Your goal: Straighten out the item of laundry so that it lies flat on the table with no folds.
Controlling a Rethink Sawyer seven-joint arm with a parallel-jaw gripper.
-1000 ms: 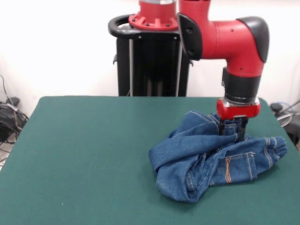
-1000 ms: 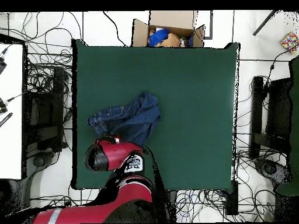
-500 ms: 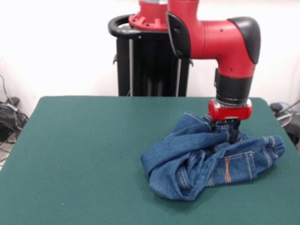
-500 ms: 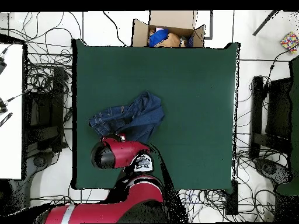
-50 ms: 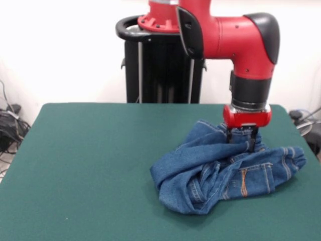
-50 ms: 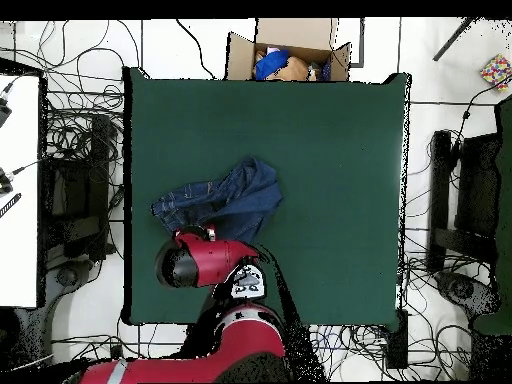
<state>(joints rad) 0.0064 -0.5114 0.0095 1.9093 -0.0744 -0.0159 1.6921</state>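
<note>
Jeans (image 5: 225, 173) lie bunched on the table (image 5: 90, 165), their long axis running sideways in the front view. The tool (image 5: 244, 142) sits atop their upper edge, apparently pinching denim.

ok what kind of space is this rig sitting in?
Looks like a robotics lab. A green felt table stands amid loose cables on a tiled floor, a cardboard box of items sits at its edge, and the gripper is down in crumpled jeans.
</note>
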